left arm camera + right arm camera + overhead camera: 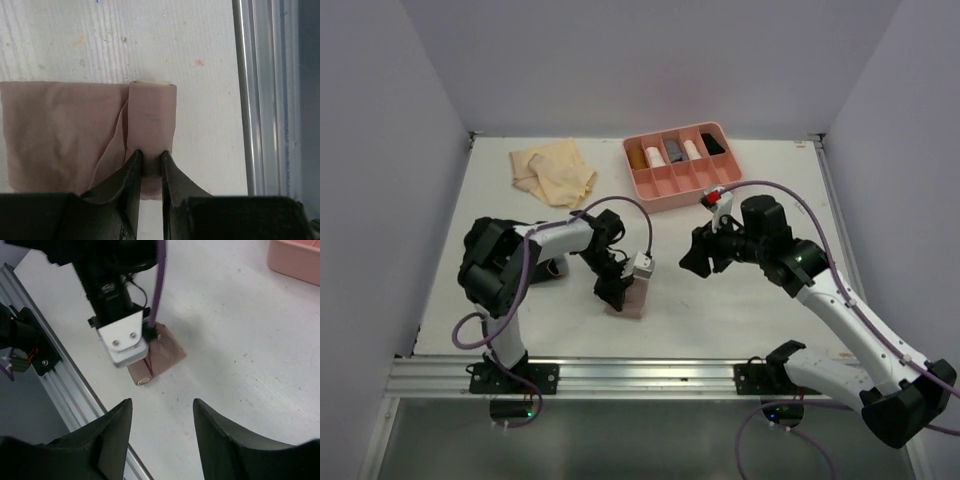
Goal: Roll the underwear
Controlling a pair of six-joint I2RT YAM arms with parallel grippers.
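On table [740,310], one pink underwear [65,135] pinched by left jaws, one tan underwear [553,172] behind; right jaws wide

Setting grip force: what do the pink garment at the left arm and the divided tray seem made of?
Pink underwear: thin, soft, matte cloth, probably knit; it creases and rolls tightly where the left end effector pinches it. Tray: rigid moulded plastic by the look, smooth pink finish, straight thin dividers, rounded corners.
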